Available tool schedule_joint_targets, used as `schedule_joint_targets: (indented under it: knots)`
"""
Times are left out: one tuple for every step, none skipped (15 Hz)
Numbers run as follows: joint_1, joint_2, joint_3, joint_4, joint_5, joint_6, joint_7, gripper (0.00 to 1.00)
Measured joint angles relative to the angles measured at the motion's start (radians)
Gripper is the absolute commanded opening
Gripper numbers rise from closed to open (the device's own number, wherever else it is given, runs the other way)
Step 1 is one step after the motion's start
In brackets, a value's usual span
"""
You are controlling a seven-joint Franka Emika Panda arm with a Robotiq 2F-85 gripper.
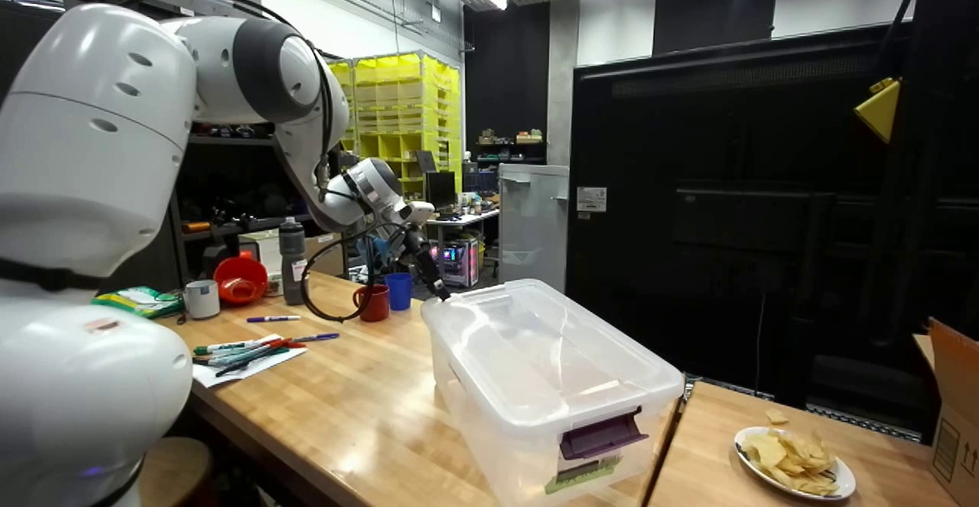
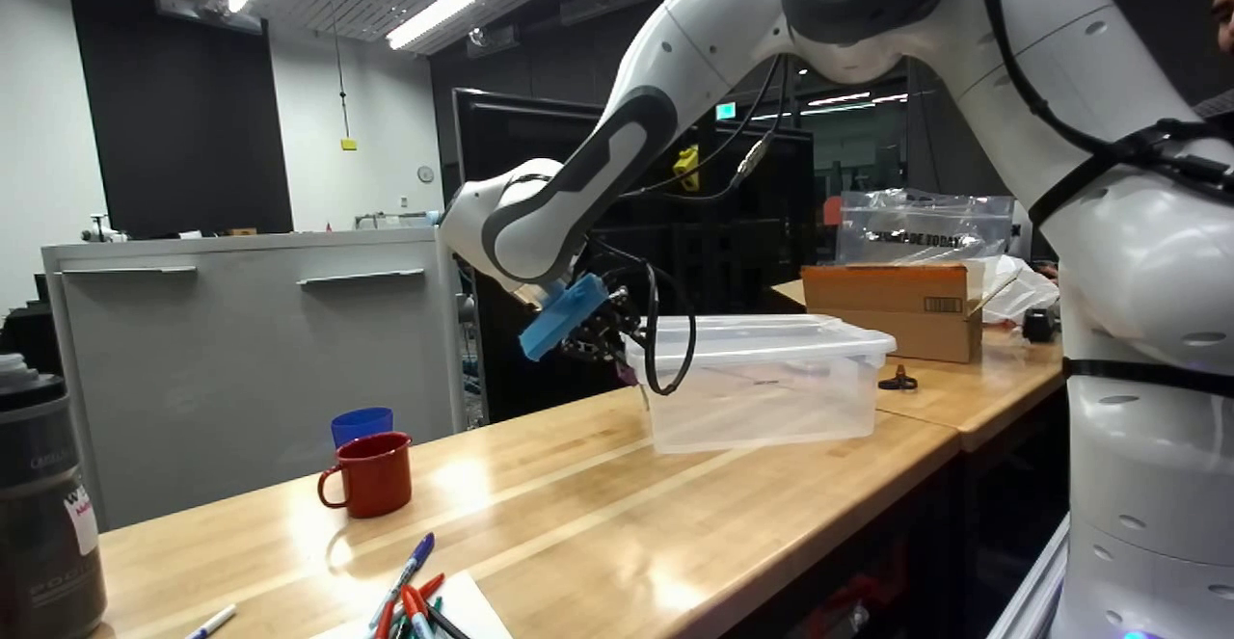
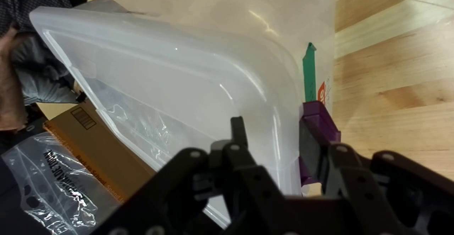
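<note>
One red mug (image 2: 377, 475), blue cup (image 1: 398, 291) apart from bin (image 2: 762, 417).

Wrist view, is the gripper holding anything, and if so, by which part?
I can't tell for sure: the gripper appears to straddle the clear lid at its end rim, one finger at the purple latch, but whether it grips isn't clear.

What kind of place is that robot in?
Probably a robot lab or workshop. There's a big white robot arm, tall yellow shelves, and what seems to be a computer with glowing lights.
</note>
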Motion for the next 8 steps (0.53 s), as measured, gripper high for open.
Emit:
schedule_joint_targets:
  knots:
    - [0.000, -0.001, 0.000, 0.001, -0.002, -0.001, 0.000, 0.15]
    - [0.000, -0.003, 0.000, 0.001, -0.003, -0.002, 0.001, 0.14]
    - [0.001, -0.005, 0.000, 0.001, -0.005, -0.002, 0.002, 0.13]
    - [0.001, -0.008, 0.000, 0.001, -0.006, -0.004, 0.002, 0.13]
    - [0.001, -0.012, 0.000, 0.001, -0.007, -0.005, 0.003, 0.12]
    - [0.002, -0.015, 0.000, 0.001, -0.008, -0.007, 0.004, 0.11]
    - [0.003, -0.019, 0.000, 0.001, -0.010, -0.010, 0.005, 0.11]
    - [0.004, -0.023, 0.000, 0.001, -0.013, -0.015, 0.007, 0.10]
